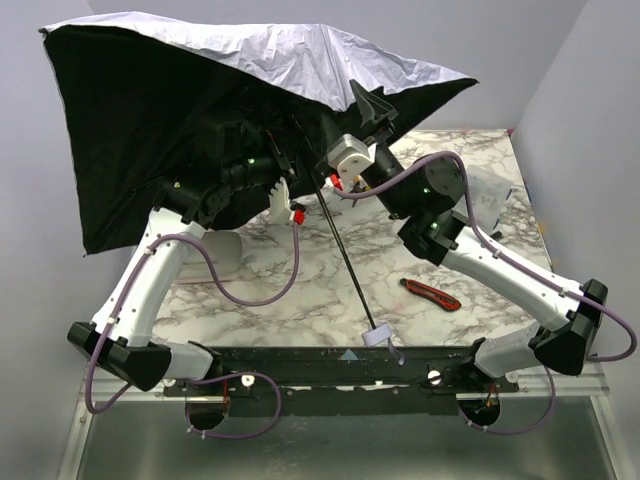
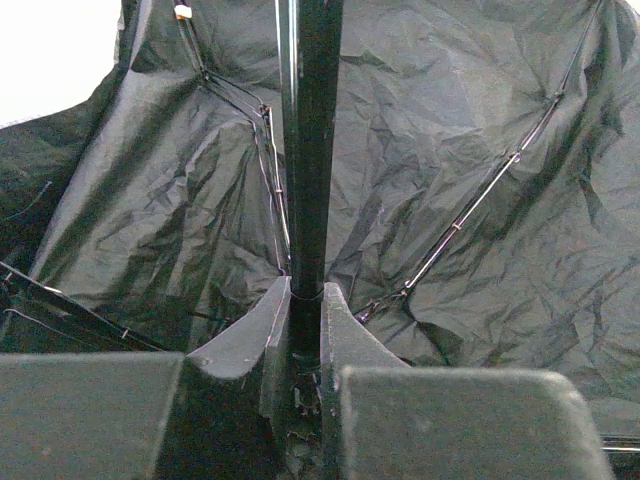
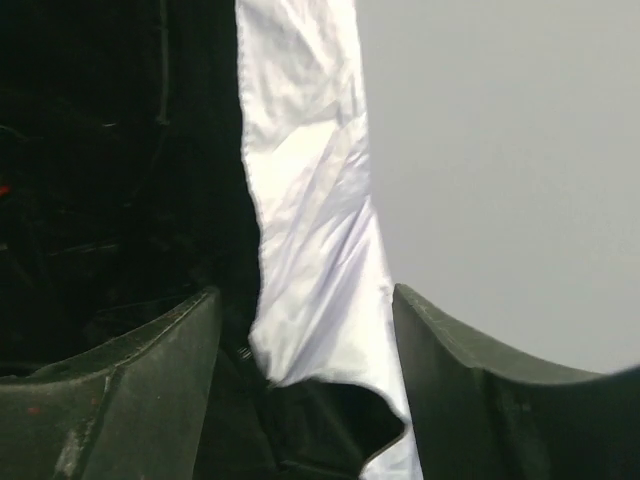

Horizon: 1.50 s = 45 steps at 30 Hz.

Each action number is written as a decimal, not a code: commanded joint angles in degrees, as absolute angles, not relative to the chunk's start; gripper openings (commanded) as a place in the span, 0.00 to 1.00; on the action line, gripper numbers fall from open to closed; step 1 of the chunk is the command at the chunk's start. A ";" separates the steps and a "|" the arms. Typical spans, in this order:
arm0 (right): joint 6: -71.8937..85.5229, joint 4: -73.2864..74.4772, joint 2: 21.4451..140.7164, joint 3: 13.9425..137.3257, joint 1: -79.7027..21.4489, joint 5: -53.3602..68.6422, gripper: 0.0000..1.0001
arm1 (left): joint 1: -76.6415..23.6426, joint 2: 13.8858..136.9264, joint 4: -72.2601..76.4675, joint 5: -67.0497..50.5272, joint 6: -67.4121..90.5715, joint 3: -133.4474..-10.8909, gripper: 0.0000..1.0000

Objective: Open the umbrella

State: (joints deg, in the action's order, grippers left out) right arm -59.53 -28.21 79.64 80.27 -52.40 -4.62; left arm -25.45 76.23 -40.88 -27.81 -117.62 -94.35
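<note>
The umbrella (image 1: pixel 250 60) stands spread above the back left of the table, lavender outside and black inside. Its thin black shaft (image 1: pixel 345 250) slants down to the small handle (image 1: pixel 378 338) near the front edge. My left gripper (image 1: pixel 285 188) sits under the canopy, shut on the shaft (image 2: pixel 310 150), with both fingers (image 2: pixel 345 330) pressed against it. My right gripper (image 1: pixel 375 105) is raised at the canopy's right edge. It is open, and in the right wrist view the lavender fabric edge (image 3: pixel 310 200) hangs between its spread fingers (image 3: pixel 450 350) without being pinched.
A red-and-black utility knife (image 1: pixel 430 295) lies on the marble table (image 1: pixel 300 300) at the right. A pale oblong case (image 1: pixel 215 255) lies behind my left arm. Some white material (image 1: pixel 490 195) sits at the right edge. Grey walls close in behind and at the right.
</note>
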 commanded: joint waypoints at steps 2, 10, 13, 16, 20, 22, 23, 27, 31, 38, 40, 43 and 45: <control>-67.01 -34.01 82.69 84.68 -51.60 -10.12 0.53 | -24.88 76.62 -39.12 -30.68 -122.59 -96.63 0.00; -66.97 -25.40 79.43 86.02 -48.63 -13.40 0.00 | -23.71 79.33 -31.68 -27.65 -120.31 -96.27 0.00; -65.58 -23.45 75.76 84.91 -48.59 -14.59 0.00 | -22.67 81.54 -31.33 -25.87 -119.67 -98.89 0.00; -62.92 -21.13 73.38 85.59 -46.65 -16.26 0.00 | -20.49 83.97 -32.42 -24.76 -119.80 -101.63 0.00; -57.22 -16.72 70.61 87.72 -42.98 -17.03 0.00 | -16.76 86.31 -33.44 -23.44 -122.22 -102.72 0.00; -56.87 -14.60 68.44 86.13 -42.59 -16.36 0.00 | -15.50 87.50 -33.78 -22.57 -121.79 -103.80 0.00; -56.46 -13.65 67.39 84.67 -42.61 -16.12 0.00 | -15.09 88.33 -34.65 -22.16 -121.35 -104.98 0.00; -52.12 -7.27 63.92 80.49 -42.51 -14.99 0.00 | -14.59 91.01 -37.39 -20.91 -117.91 -110.06 0.00; -43.81 3.52 62.65 78.98 -42.56 -10.87 0.15 | -14.59 91.37 -37.25 -20.59 -117.70 -110.44 0.00; -25.42 19.05 62.23 80.17 -42.54 -0.94 0.77 | -14.50 92.11 -34.84 -19.51 -117.11 -110.84 0.00; -21.01 23.19 62.13 80.82 -42.54 3.10 0.81 | -14.37 91.83 -33.15 -19.51 -117.18 -109.96 0.00; -15.49 29.27 62.59 82.13 -42.53 8.78 0.81 | -14.35 91.41 -30.81 -19.54 -118.54 -108.46 0.00; -11.64 34.09 63.70 84.98 -42.52 14.21 0.81 | -14.34 91.62 -31.46 -19.37 -119.19 -108.80 0.00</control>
